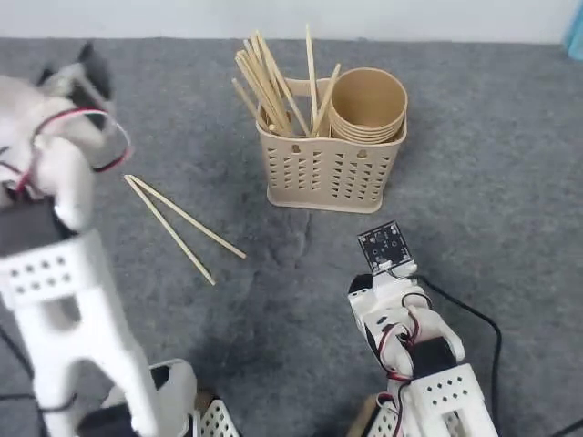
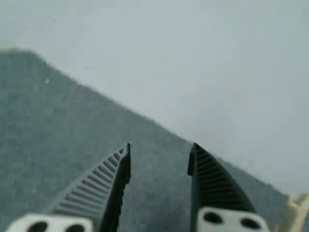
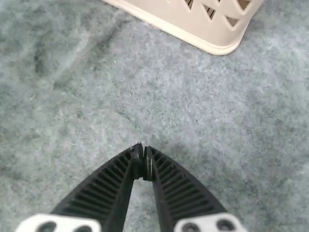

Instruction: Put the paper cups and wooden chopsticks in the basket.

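A beige slotted basket stands at the back middle of the grey carpet. Inside it are a stack of paper cups on one side and several wooden chopsticks leaning on the other. Two more chopsticks lie in a narrow V on the carpet to its left. My left gripper is raised at the far left, open and empty, facing the carpet's far edge and the wall. My right gripper is shut and empty, low over the carpet just in front of the basket.
A white wall borders the carpet at the back. The right arm stands at the front right and the left arm's white body at the front left. Open carpet lies between them.
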Available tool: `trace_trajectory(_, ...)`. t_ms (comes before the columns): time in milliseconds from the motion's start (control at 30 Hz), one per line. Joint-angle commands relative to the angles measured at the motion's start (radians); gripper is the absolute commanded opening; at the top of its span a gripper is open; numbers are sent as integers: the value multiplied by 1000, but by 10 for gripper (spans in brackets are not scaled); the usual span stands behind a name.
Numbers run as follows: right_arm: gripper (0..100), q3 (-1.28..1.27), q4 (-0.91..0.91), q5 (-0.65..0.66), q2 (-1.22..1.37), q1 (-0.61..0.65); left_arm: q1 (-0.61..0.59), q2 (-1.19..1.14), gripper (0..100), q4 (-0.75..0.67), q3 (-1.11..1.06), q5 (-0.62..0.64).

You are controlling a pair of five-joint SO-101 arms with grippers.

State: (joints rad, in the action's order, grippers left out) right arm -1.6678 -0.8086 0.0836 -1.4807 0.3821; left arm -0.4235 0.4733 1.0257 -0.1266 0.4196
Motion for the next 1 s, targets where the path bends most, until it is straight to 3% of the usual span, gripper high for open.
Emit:
trace_trajectory(0,8,-23,21,25,-21,-10,-68,-110,184,66,41,43)
trace_trajectory(200,8,-23,21,21,-21,-8,-118,-390,184,58,47,120)
trace_trajectory(433,8,-23,22,18,-21,-8,-114,-709,182,-140,53,163)
trace_trajectory(967,8,-21,41,18,-12,-10,-98,-1016,181,-118,176,163)
